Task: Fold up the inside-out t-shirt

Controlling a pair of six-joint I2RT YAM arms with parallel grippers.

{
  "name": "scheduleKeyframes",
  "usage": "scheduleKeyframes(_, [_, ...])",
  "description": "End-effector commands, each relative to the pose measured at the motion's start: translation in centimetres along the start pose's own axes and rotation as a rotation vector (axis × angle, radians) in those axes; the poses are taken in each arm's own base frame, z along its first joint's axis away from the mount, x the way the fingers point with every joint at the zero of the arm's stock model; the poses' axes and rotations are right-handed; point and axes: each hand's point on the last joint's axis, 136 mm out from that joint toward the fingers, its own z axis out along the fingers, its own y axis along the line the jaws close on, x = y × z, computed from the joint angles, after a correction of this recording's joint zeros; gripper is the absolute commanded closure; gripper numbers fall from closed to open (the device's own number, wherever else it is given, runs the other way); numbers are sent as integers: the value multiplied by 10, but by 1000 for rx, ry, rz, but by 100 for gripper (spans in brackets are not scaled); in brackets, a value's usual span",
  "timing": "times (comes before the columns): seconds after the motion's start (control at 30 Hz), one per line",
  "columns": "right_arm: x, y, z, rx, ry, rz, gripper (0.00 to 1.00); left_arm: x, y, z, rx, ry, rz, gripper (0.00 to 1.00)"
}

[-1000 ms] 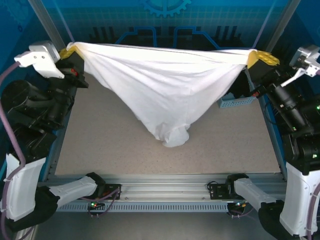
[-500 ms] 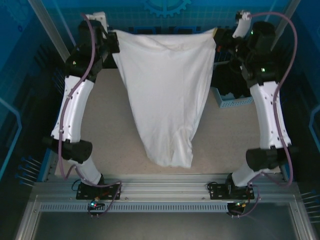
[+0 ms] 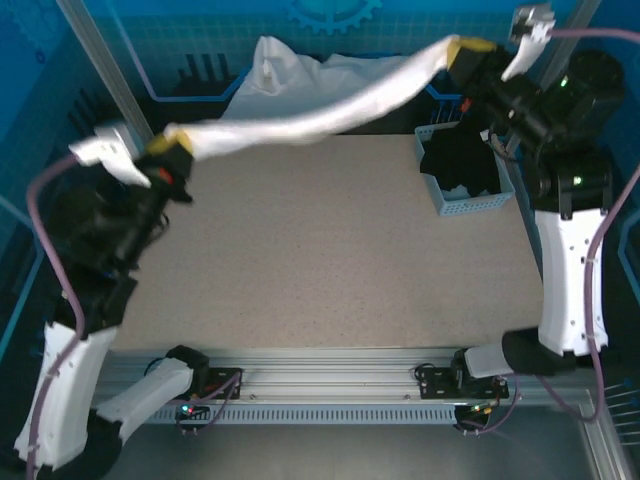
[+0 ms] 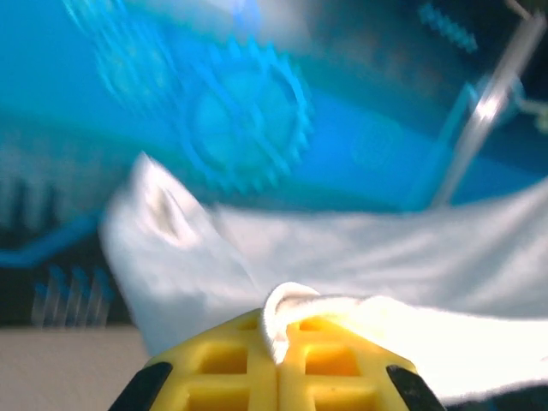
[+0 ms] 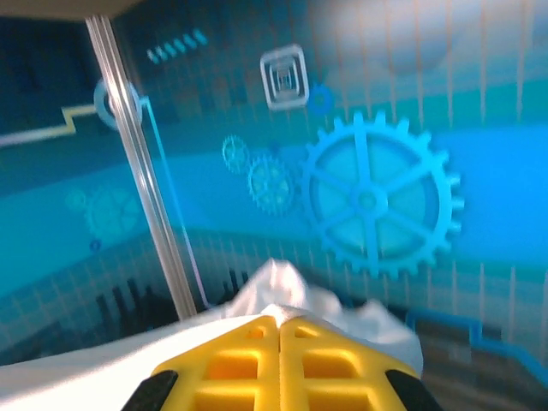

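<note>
Nearest, the speckled beige tabletop (image 3: 320,260) spreads below and between the two arms. The left gripper (image 3: 162,145) is held high over its left side. In the left wrist view its yellow waffle-patterned fingers (image 4: 231,372) are pressed together, and a small fold of the plain white, thin cotton t-shirt (image 3: 330,105) is pinched between their tips.

From that pinch the t-shirt runs away and to the right as a narrow band, off the table, up to the right gripper (image 3: 467,47), which sits higher and farther back. Its yellow fingers (image 5: 235,355) are also clamped tight, with a tuft of white cloth sticking out past the tips.

Just below and nearer than the right gripper stands a blue slotted plastic basket (image 3: 452,208) holding a crumpled black garment (image 3: 462,165).

Beyond the band, about midway between the grippers, the rest of the t-shirt is swung out in the air past the far edge.

The risks, as I judge them:
- **Slipping:** each grip has only a little thin fabric, so a pull apart could slide it free.
- **Folds:** laid down like this, the t-shirt would land fairly wide, but not flat.
- **Snagging:** lowering the right gripper could drag cloth onto the basket rim, and the far part could catch behind the table.
</note>
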Motion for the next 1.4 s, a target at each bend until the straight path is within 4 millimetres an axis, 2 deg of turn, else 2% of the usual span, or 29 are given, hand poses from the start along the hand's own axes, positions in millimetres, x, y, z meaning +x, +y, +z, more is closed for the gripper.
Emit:
scheduleKeyframes(0.0, [129, -34, 26, 40, 293, 97, 100, 165, 10, 26, 37, 363, -115, 100])
scheduleKeyframes(0.03, [161, -41, 28, 47, 349, 127, 100, 211, 12, 23, 37, 467, -136, 100])
scheduleKeyframes(0.1, [220, -50, 33, 58, 452, 187, 100, 286, 11, 13, 43, 639, -141, 99])
scheduleKeyframes(0.13, [249, -52, 35, 56, 508, 215, 100, 319, 13, 7, 24, 712, -118, 98])
scheduleKeyframes(0.2, [303, -58, 36, 73, 627, 251, 100, 366, 20, -4, -9, 832, -74, 92])
scheduleKeyframes(0.23, [329, -62, 35, 85, 684, 267, 100, 384, 25, -8, -29, 887, -56, 84])
scheduleKeyframes(0.3, [365, -70, 31, 104, 767, 296, 100, 405, 29, -12, -51, 969, -11, 70])
scheduleKeyframes(0.4, [397, -78, 24, 131, 843, 306, 100, 412, 26, -7, -52, 1005, 67, 50])
scheduleKeyframes(0.43, [401, -79, 23, 134, 852, 306, 100, 410, 24, -4, -47, 1003, 87, 44])
scheduleKeyframes(0.53, [401, -82, 20, 146, 858, 295, 100, 405, 17, 8, -34, 989, 132, 36])
scheduleKeyframes(0.73, [385, -93, 14, 198, 831, 269, 99, 401, 32, 24, -174, 1015, 220, 34])
scheduleKeyframes(0.87, [384, -96, 11, 210, 822, 274, 96, 416, 7, 18, -29, 1080, 218, 32])
scheduleKeyframes(1.0, [384, -96, 11, 195, 819, 300, 95, 440, -10, 10, 32, 1159, 342, 31])
scheduleKeyframes(1.1, [382, -96, 10, 192, 814, 309, 95, 455, -1, 4, -21, 1227, 411, 34])
scheduleKeyframes(1.23, [379, -98, 8, 198, 814, 303, 94, 462, 13, -10, -79, 1278, 424, 39])
scheduleKeyframes(1.37, [379, -100, 8, 204, 809, 301, 94, 465, 22, -17, -98, 1282, 431, 51])
